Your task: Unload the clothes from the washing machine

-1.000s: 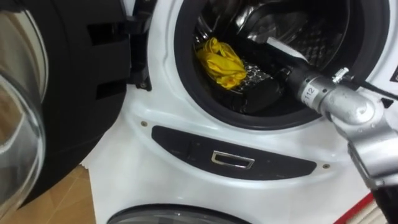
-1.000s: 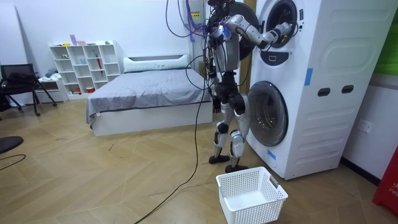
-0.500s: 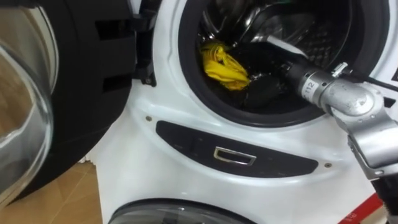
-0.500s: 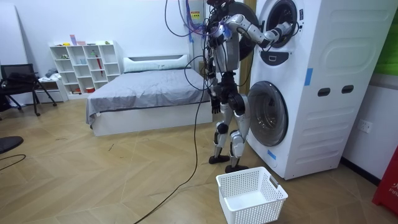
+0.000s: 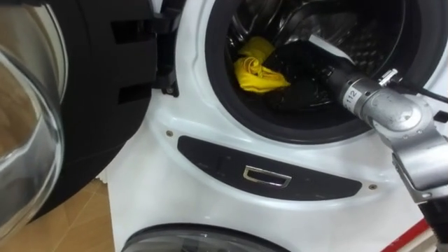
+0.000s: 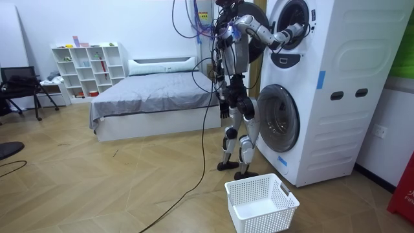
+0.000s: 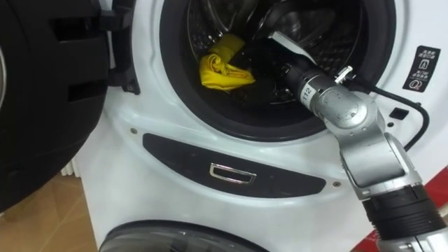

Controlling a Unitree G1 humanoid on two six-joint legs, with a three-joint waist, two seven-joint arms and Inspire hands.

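- Left eye view: the washing machine [image 5: 183,119] stands with its door [image 5: 49,105] swung open at the left.
- Far inside the drum lies a crumpled yellow cloth [image 5: 257,70], not yet lifted out.
- Just right of it the right hand [image 5: 311,73] reaches into the dark drum. I cannot tell whether its fingers are apart or clamped on the cloth.
- Room view: the left hand [image 6: 223,107] hangs by the hip, and the white basket [image 6: 262,202] sits empty on the floor.
- The reach seems well under way, with pulling out left to do.
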